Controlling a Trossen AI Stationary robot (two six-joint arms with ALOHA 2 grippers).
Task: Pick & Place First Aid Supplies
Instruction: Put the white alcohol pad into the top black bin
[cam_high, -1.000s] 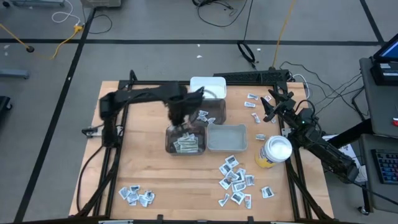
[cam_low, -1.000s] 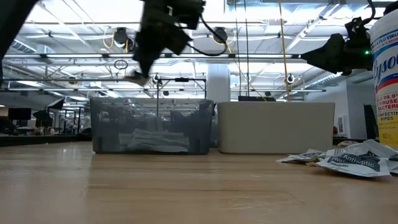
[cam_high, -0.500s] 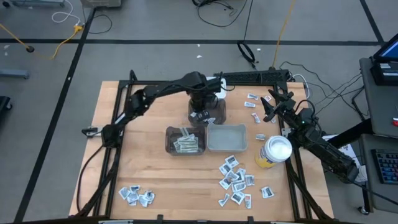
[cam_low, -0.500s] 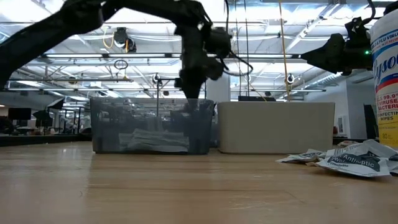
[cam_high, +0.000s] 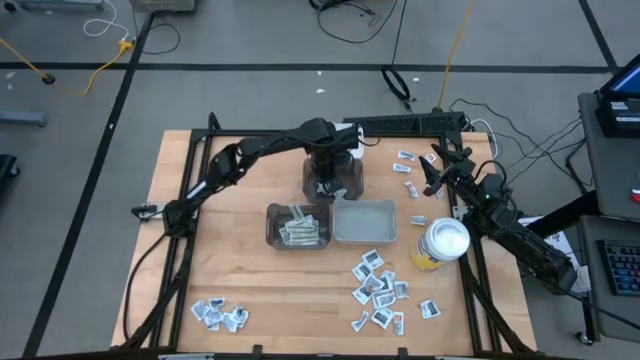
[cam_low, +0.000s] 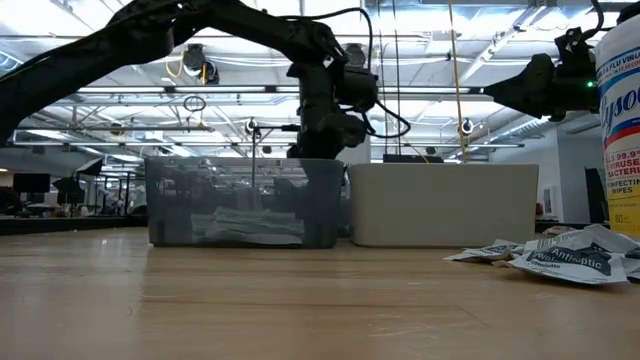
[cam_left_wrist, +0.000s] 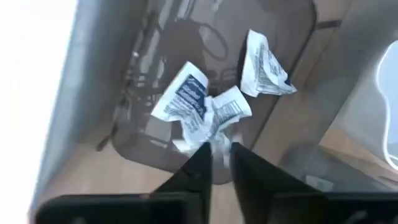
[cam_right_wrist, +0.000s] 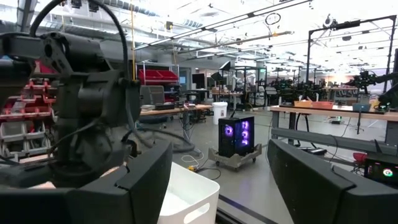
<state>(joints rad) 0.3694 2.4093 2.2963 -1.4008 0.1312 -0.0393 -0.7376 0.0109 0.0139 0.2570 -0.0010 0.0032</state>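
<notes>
Two arms are in play, but only your left one is working. Its gripper (cam_high: 327, 185) hangs over the dark bin (cam_high: 333, 178) at the back of the table, just behind the clear bin (cam_high: 365, 221) and beside the white bin (cam_high: 335, 137).

From the left wrist view, the fingers (cam_left_wrist: 200, 165) stand nearly closed, with only a thin gap, and a crumpled packet (cam_left_wrist: 217, 140) sits at their tips. You appear to be pinching it, though whether it is truly held or just lying below is hard to tell. Two or three packets (cam_left_wrist: 186, 99) already lie on the floor of that bin.

Most supplies remain out: a cluster (cam_high: 380, 285) at the front right, a smaller heap (cam_high: 220, 314) at the front left, and a few strays (cam_high: 405, 160) near the right arm. Another bin (cam_high: 297, 225) holds several strip wrappers.

Your right gripper (cam_high: 437, 170) waits at the right edge, lifted, fingers spread wide, empty.

This looks like the drop step. Next, open the left fingers fully so the packet falls clear inside the walls, then lift straight up before swinging toward the next pile. Watch that the packet does not cling to a finger.
</notes>
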